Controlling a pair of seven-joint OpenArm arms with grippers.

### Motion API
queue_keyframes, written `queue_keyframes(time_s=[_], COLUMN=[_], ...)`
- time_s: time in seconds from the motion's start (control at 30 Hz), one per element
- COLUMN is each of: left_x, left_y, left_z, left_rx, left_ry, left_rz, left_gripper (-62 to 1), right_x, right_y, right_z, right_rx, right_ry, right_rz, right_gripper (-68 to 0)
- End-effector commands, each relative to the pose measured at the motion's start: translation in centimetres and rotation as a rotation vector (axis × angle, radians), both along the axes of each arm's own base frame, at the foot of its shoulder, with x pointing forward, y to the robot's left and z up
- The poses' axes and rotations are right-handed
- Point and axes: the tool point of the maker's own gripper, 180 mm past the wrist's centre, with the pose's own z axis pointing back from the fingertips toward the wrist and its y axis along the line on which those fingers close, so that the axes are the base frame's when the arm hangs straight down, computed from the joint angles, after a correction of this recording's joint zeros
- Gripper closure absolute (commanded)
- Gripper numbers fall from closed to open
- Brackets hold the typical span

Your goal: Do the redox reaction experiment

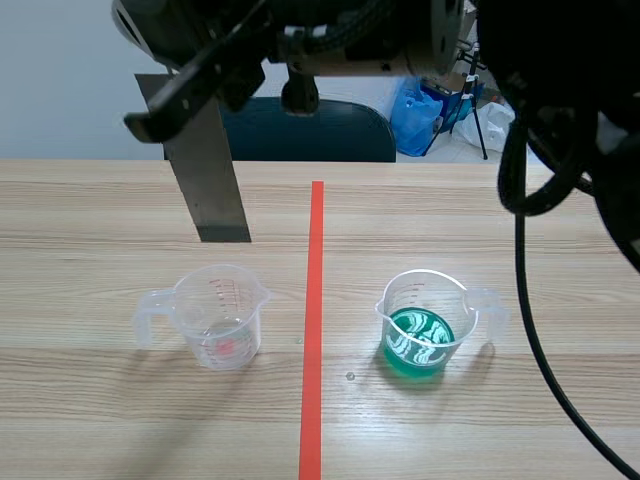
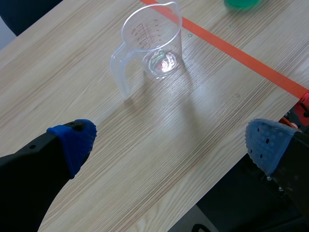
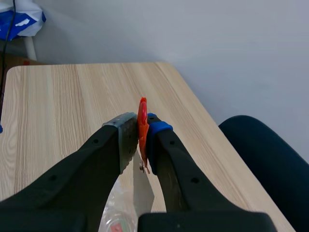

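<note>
Strip of grey metal (image 1: 210,180) is clenched in my right gripper (image 3: 140,131); left gripper (image 2: 172,141) gapes (nothing in it), clear cup (image 2: 152,41) just ahead.

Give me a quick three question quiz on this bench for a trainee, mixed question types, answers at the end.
1. True or false: the left gripper has open jaws, gripping nothing.
2. The liquid in the cup right of the tape line is: A red, B green, C colourless.
3. Fill in: the right gripper has its jaws shut on a hanging ____.
Key: 1 true; 2 B; 3 metal strip.
</note>
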Motion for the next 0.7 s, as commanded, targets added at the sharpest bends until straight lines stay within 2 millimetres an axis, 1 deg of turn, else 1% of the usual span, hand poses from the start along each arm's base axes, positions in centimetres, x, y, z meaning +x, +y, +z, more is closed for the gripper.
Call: queue_keyframes(time_s=[0.0,0.67], left_x=[0.13,0.16], left_y=[-0.26,-0.27], left_z=[0.45,0.52], left_rx=[-0.022,-0.027], left_ry=[-0.016,-0.018], left_rz=[0.009,0.011], left_gripper=[-62.3,-62.3], right_x=[0.17,0.1], right_y=[0.06,0.09], right_z=[1.16,1.2], right_rx=[0.027,0.031], right_ry=[-0.024,-0.02], right_rz=[0.001,0.006], right_gripper=[-0.6,-0.6])
